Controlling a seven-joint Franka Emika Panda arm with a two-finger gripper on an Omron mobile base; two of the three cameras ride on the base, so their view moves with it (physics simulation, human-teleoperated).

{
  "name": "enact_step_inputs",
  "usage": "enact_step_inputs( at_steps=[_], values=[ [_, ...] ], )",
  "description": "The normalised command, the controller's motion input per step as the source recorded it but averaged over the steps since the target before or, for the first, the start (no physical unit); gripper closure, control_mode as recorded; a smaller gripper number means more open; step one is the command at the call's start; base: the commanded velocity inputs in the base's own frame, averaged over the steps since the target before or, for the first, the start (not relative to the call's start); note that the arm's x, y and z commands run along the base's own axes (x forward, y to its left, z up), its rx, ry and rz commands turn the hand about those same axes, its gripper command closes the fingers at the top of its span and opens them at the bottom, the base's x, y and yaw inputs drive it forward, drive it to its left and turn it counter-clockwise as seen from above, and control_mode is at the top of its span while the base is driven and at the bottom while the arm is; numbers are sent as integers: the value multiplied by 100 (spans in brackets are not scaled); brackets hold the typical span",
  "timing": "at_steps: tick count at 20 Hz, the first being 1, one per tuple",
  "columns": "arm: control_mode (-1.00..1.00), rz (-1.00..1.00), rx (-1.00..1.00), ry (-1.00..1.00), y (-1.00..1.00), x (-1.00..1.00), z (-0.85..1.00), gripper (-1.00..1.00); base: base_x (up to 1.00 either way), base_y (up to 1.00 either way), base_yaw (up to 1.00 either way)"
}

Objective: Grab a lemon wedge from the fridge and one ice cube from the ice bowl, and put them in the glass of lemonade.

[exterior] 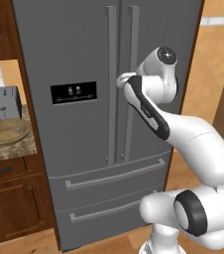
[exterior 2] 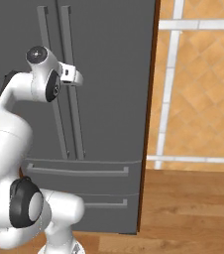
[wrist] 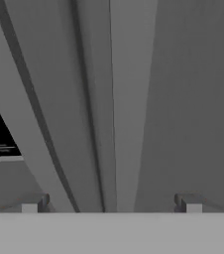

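With the fridge shut and the wedge presumably inside it, the gripper, jaws wide apart, faces the right door's handle and should straddle it squarely before closing.

A wood-plank floor is seen at the bottom, and a tan tiled wall crossed by pale bands is seen on the right. On the left, a speckled stone counter is carried on dark wooden cabinets, and a grey toaster is set on it.
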Motion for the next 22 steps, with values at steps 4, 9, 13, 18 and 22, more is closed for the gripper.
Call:
enact_step_inputs(
  at_steps=[4,9,13,18,22],
  values=[
    [-100,0,7,-7,-16,-3,4,-100,0,0,0],
    [-100,1,0,2,-17,20,0,-100,0,0,0],
    [-100,3,0,12,-9,33,0,-100,0,0,0],
    [-100,1,0,11,2,42,-6,-100,0,0,0],
    [-100,0,0,-3,6,45,-46,-100,0,0,0]
  ],
)
